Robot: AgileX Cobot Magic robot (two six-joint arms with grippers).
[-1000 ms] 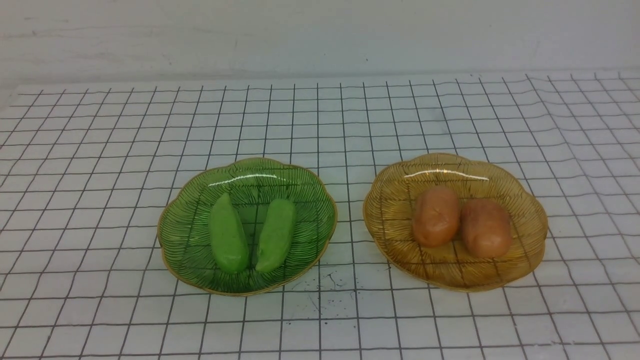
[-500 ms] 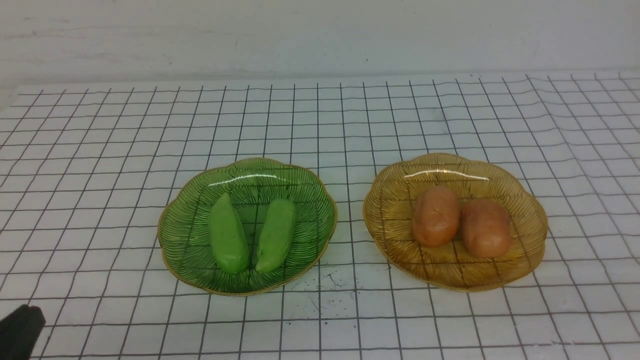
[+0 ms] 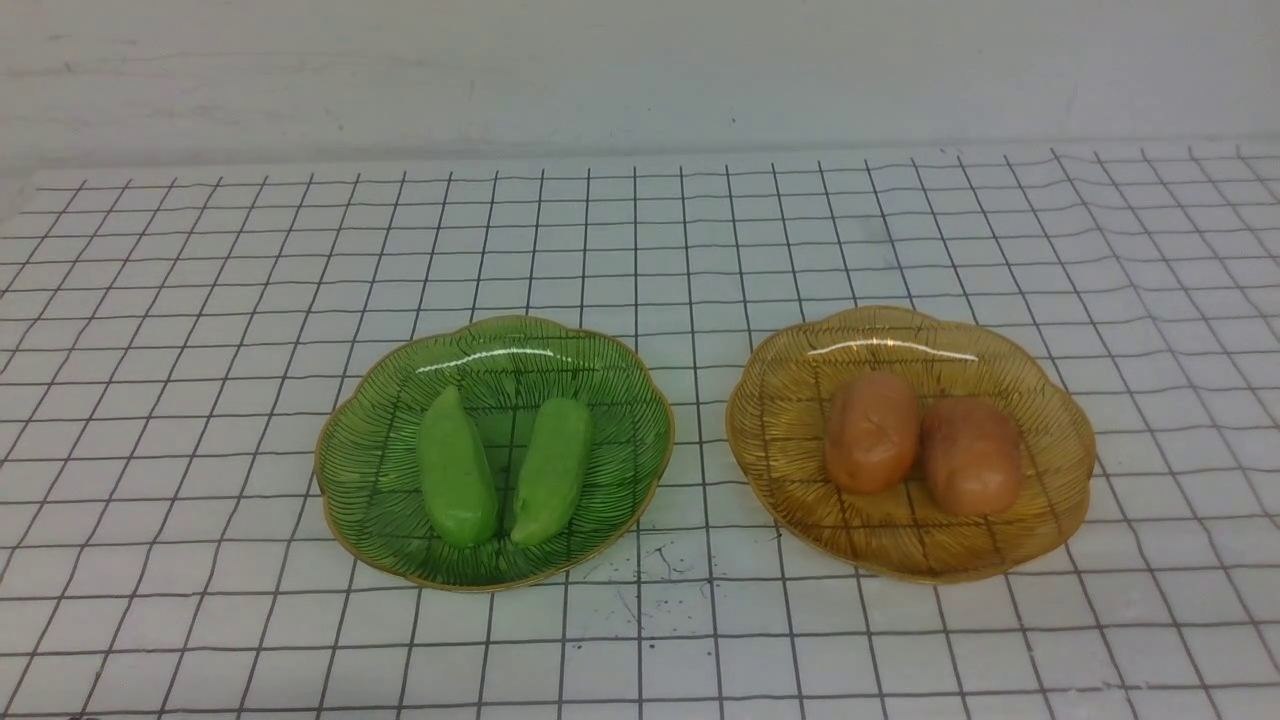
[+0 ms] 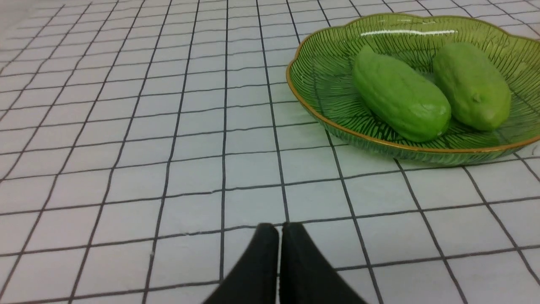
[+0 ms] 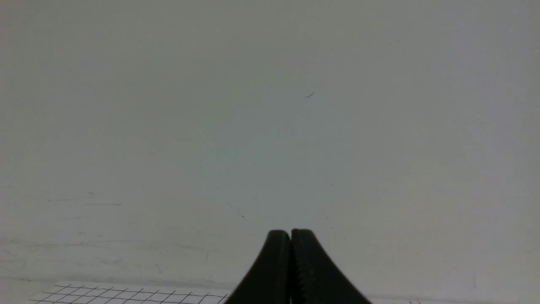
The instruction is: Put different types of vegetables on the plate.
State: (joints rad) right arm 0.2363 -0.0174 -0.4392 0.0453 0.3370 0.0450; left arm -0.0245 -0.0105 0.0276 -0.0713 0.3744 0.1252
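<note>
Two light green vegetables lie side by side in a green glass plate (image 3: 380, 470): a pointed one (image 3: 456, 470) on the left and a blunt-ended one (image 3: 552, 468) on the right. Two orange-brown potato-like lumps (image 3: 872, 432) (image 3: 972, 456) lie touching in an amber glass plate (image 3: 1060, 440). The left wrist view shows the green plate (image 4: 312, 97) with both green vegetables (image 4: 400, 99) (image 4: 470, 84). My left gripper (image 4: 279, 228) is shut and empty, low over the cloth, short of the green plate. My right gripper (image 5: 290, 233) is shut and empty, facing the wall. Neither gripper shows in the front view.
A white cloth with a black grid (image 3: 200, 300) covers the table. A plain pale wall (image 3: 640, 70) stands behind it. Small dark specks (image 3: 650, 570) mark the cloth between the plates near the front.
A dark gripper tip showed at the front view's lower left corner half a second ago and has gone out of that view. The plates and vegetables have not moved.
</note>
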